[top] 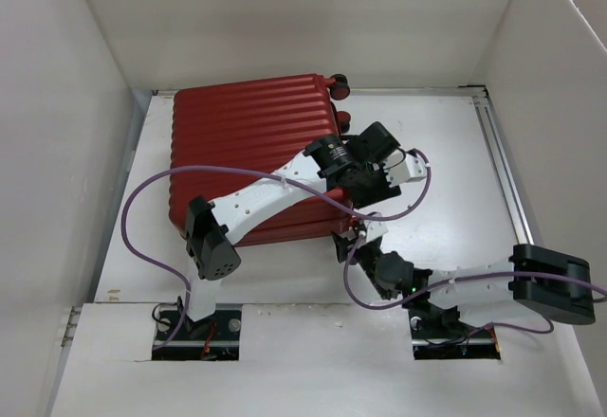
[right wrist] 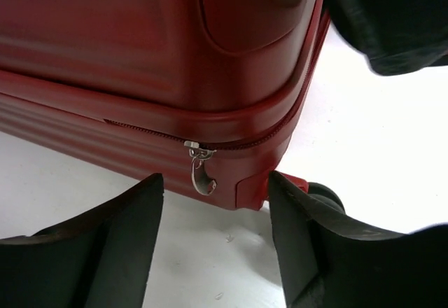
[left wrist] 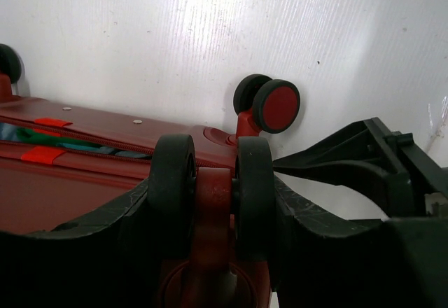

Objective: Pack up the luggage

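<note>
With my left pincer [left wrist: 210,203] clenched on the black wheel [left wrist: 253,182] of the dark-red ribbed suitcase [top: 251,142], my released right pincer [right wrist: 215,182] may miss the dangling silver zipper pull [right wrist: 201,173].

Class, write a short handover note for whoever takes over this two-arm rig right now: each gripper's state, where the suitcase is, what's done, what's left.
Left gripper: shut on a twin wheel of the suitcase, likely steadying it.
Right gripper: open, poised at the zipper pull, not touching it.
Suitcase: flat on the table, shells folded together.
Done: packed, lid down.
Left: the zip gapes along the wheel end, green contents showing. Grip the pull and run it closed.
</note>
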